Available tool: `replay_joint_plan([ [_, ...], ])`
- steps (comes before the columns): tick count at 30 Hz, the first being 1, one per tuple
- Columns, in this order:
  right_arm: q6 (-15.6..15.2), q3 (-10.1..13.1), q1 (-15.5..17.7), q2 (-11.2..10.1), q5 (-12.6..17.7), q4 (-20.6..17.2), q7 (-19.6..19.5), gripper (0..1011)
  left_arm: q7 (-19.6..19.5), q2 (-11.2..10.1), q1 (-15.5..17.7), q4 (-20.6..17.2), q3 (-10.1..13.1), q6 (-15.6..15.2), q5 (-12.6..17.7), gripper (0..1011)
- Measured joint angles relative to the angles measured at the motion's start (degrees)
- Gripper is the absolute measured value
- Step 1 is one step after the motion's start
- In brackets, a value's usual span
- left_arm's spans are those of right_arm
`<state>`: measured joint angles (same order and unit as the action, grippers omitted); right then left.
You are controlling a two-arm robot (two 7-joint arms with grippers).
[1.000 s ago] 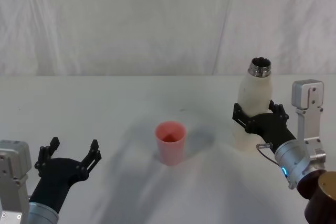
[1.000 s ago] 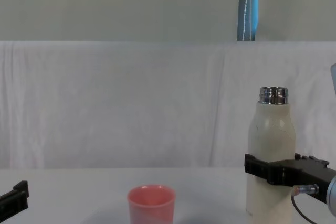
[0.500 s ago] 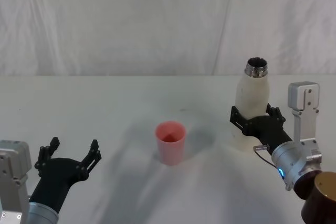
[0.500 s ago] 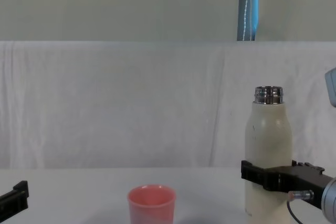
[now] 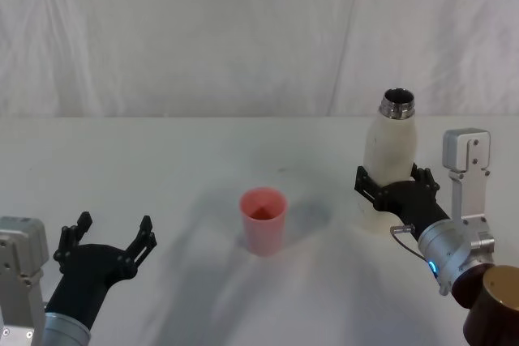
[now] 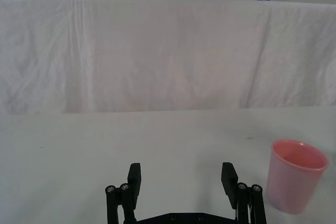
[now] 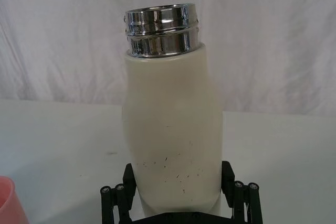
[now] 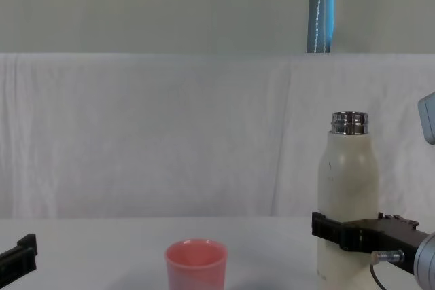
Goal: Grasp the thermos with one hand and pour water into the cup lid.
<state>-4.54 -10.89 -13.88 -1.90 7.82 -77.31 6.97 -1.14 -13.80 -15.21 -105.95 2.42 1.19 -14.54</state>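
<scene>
Left gripper [image 5: 107, 242] parked low at the near left of the table [image 5: 203, 151], fingers spread wide on nothing, well apart from the cup lid [image 5: 263, 220], which stands upright mid-table, mouth up, ready to receive; inside looks dry, though I cannot be sure. Farther right, right gripper [image 5: 395, 188] open around the lower body of the thermos [image 5: 389, 151], set for a low hold that likely leaves the open steel neck free to tip toward the cup; thermos upright, contents hidden.
</scene>
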Motion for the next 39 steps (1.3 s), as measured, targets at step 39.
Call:
replay_joint_plan([
  [39, 0.0, -0.1, 0.1, -0.1, 0.0, -0.3, 0.0, 959, 0.0, 0.0, 0.0, 0.0, 0.0, 0.0, 0.0, 1001],
])
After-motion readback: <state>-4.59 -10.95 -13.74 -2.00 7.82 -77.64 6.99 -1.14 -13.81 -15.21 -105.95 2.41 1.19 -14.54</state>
